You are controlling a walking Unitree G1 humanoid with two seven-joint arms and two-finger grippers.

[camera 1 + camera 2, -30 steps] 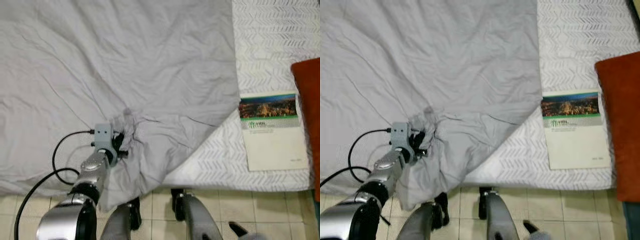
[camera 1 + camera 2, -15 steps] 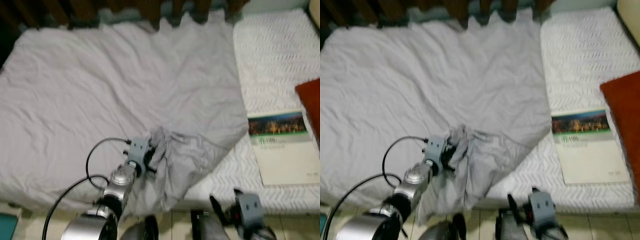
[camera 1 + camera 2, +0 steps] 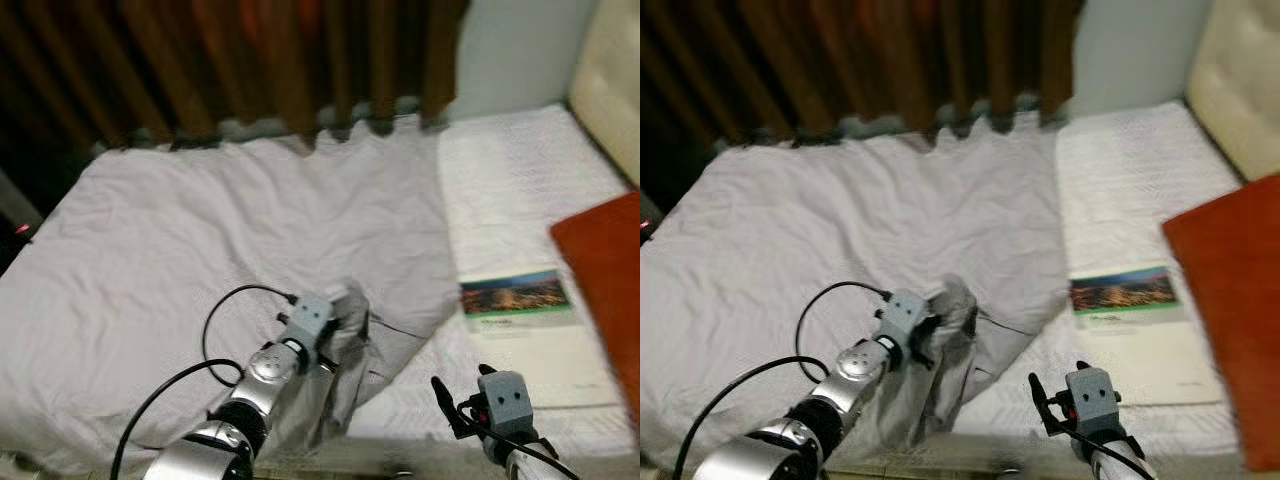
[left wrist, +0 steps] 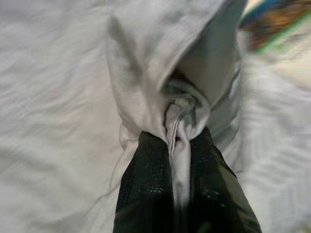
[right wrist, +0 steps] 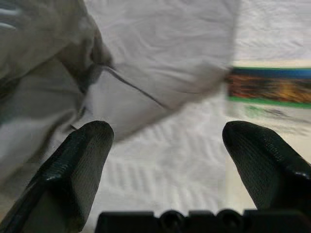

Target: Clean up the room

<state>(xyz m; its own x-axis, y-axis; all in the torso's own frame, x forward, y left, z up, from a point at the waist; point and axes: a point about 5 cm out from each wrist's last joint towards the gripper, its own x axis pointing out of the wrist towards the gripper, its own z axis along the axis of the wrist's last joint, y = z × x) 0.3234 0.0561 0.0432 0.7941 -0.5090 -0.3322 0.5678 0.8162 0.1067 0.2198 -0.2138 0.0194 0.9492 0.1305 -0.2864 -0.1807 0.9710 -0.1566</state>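
A pale grey sheet covers most of the bed. Its near corner is bunched up and lifted, and my left gripper is shut on that bunch. In the left wrist view the black fingers pinch a twisted fold of the sheet. My right gripper hovers low over the bed's near edge, to the right of the lifted corner, open with nothing between its fingers. A booklet with a landscape photo lies on the bare patterned mattress at the right.
An orange-red cushion lies at the far right, with a cream padded headboard behind it. Dark brown curtains hang behind the bed. A black cable loops from my left arm.
The camera has tilted up, bringing the curtains and wall into view. My left gripper has carried the sheet corner up and right over the bed. The right gripper has moved further into view.
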